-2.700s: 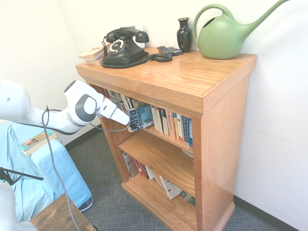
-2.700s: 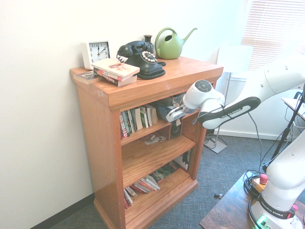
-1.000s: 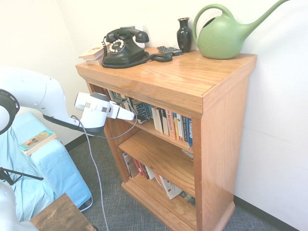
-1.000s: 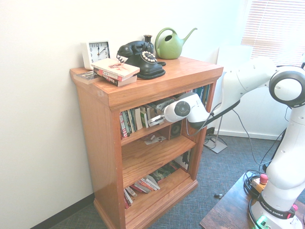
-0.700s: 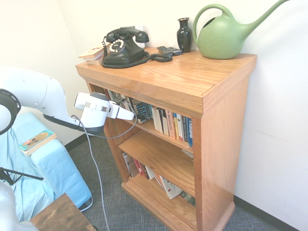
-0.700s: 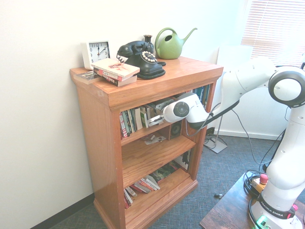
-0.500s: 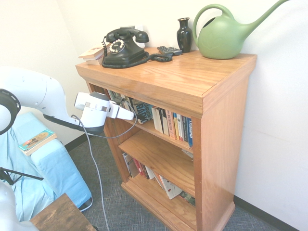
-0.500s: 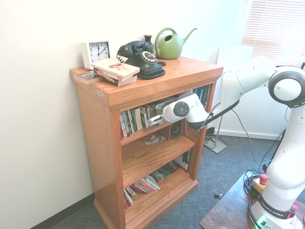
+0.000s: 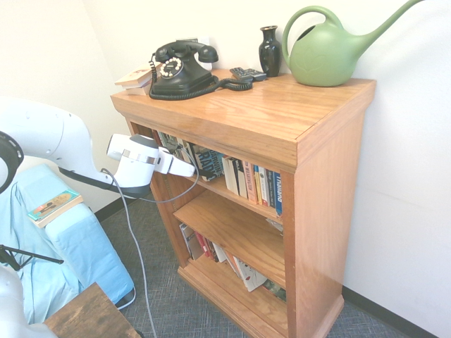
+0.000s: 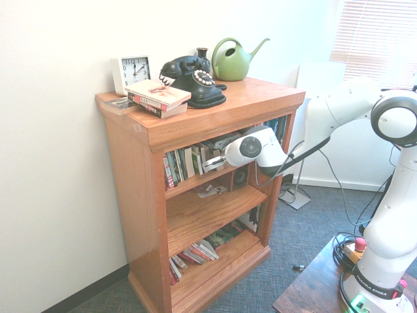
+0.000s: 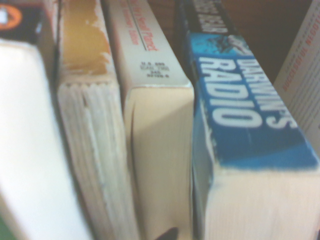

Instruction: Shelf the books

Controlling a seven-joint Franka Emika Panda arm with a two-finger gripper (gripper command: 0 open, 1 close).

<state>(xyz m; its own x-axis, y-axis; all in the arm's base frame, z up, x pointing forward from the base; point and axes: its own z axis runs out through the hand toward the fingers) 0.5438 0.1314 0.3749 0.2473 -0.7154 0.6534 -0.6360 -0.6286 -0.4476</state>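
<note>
Book: thick blue-and-black paperback (image 9: 210,163), "Darwin's Radio", on the top tier of the shelf (image 9: 282,120), left of centre in the first exterior view; leaning rather than upright, in a gap left of the row of upright books (image 9: 254,184).
Neighbour: cream paperback (image 11: 157,130) just beside it in the wrist view; touching or not, cannot tell.
Claw: claw (image 9: 192,170) right at the book's outer edge, angled downward; tips lost against the spines, so released or clenched cannot tell; contact with the book also unclear.
Risk, slump: if left leaning, likely to slide flat or tip toward the shelf's front edge, with loose space on one side.
Risk, snag: any drag on the cover during a pull-back likely to bring the book out again.
Risk, knock: pushing further in at this slant apt to shove the cream paperback and its neighbours askew.
Risk, collision: little room under the overhanging top; lifting too early likely to strike it.
</note>
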